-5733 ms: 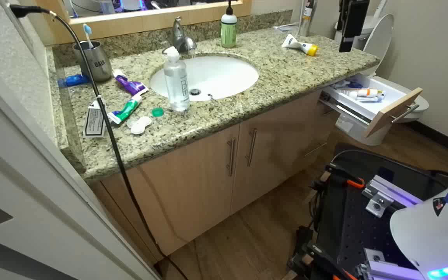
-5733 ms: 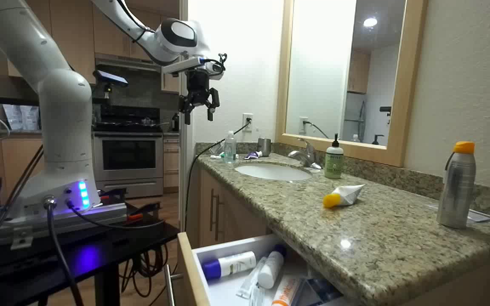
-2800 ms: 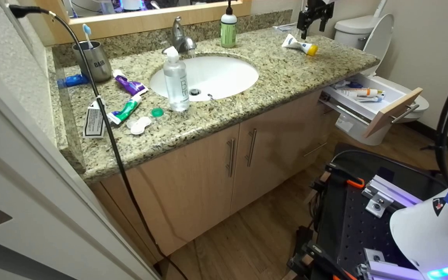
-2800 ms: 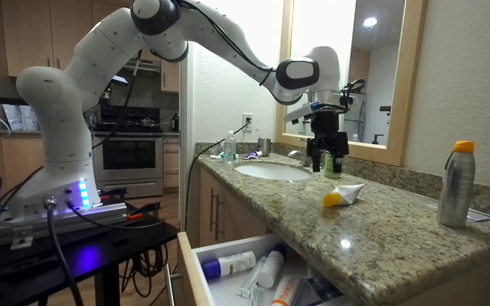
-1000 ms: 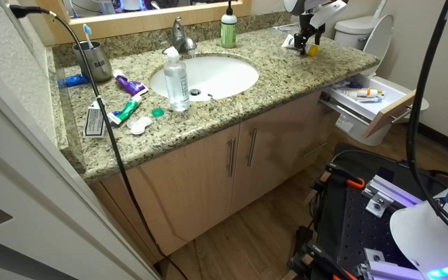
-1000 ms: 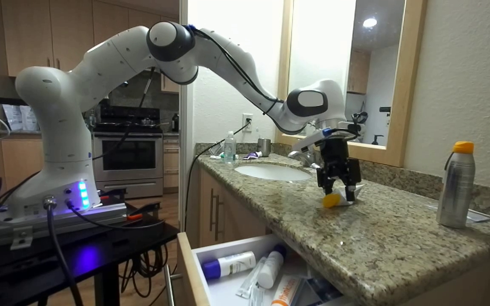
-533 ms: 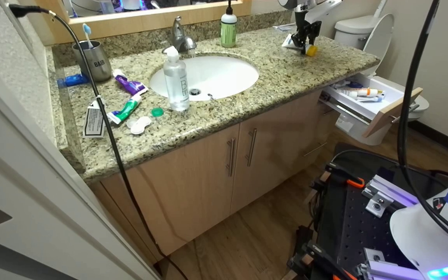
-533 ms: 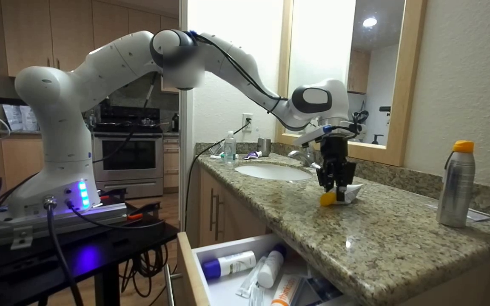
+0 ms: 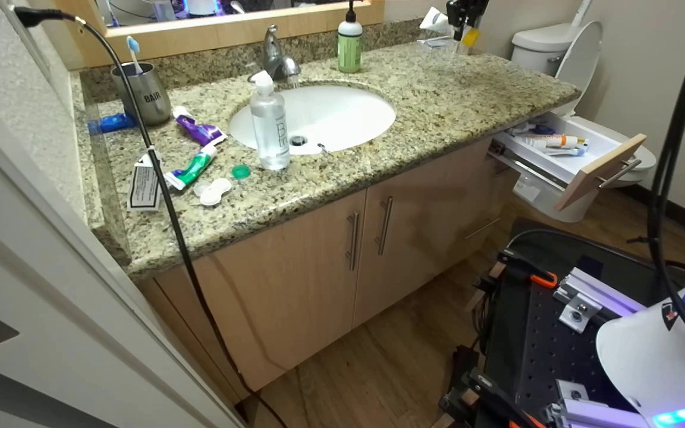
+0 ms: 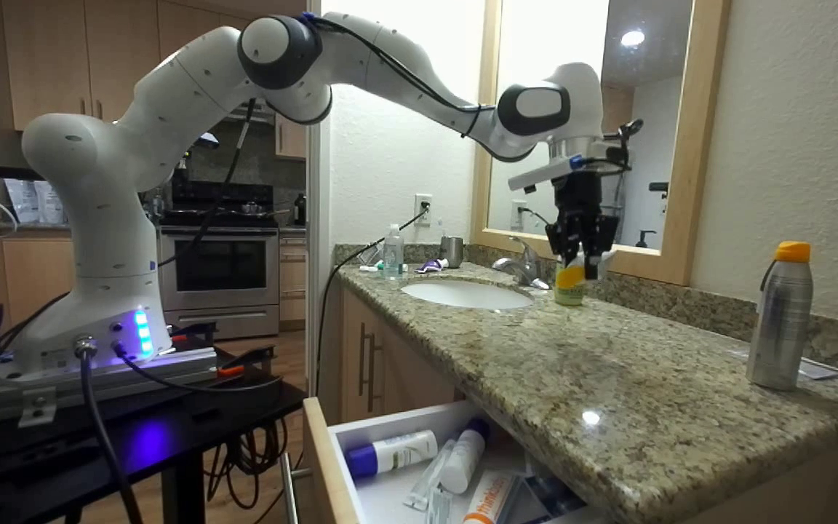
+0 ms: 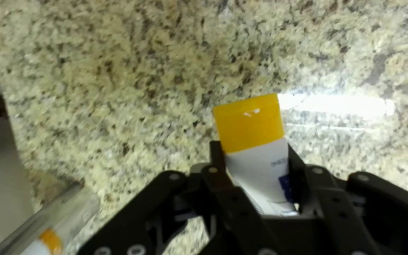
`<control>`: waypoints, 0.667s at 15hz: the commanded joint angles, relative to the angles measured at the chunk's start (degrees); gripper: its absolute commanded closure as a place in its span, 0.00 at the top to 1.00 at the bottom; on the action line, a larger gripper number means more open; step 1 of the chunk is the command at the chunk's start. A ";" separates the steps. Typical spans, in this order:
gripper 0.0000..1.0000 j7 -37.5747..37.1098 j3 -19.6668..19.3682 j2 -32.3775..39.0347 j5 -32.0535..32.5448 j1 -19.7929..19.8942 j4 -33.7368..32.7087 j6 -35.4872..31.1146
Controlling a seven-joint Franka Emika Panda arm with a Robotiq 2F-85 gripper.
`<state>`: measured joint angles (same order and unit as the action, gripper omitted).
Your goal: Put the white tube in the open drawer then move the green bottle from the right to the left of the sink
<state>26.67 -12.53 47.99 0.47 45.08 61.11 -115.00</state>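
Wrist view: gripping white tube [image 11: 259, 170] behind yellow cap [image 11: 250, 122], in partly closed hand [image 11: 255, 156]. Steer past tabletop [image 11: 136, 88] edge, centre over drawer [image 10: 332, 466], lower well inside before releasing.

tube [image 11: 254, 143] in claw [image 11: 256, 157] above counter [image 10: 644, 400] | pump bottle [image 9: 349, 50] right of faucet [image 9: 276, 56] | toiletries [image 10: 404, 453] in drawer [image 10: 319, 447]

Tube [image 9: 436, 21] lifted clear of the counter [image 10: 644, 407], on which it was lying moments ago. Gripper [image 11: 254, 150] raised with it from counter level; its fingers [image 11: 217, 154], spread earlier above the counter, now pressed to the tube's two sides. In an exterior view, green bottle [image 10: 569, 298] now partly masked by tube and gripper; previously seen whole.
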 commanded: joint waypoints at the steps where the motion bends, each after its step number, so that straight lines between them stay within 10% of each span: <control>1: 0.16 6.24 -1.12 -12.60 2.56 -0.23 12.40 -5.02; 10: 0.16 26.12 -8.81 -31.03 24.52 0.23 33.59 -6.39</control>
<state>47.84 -19.73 22.53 18.43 45.45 85.49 -117.43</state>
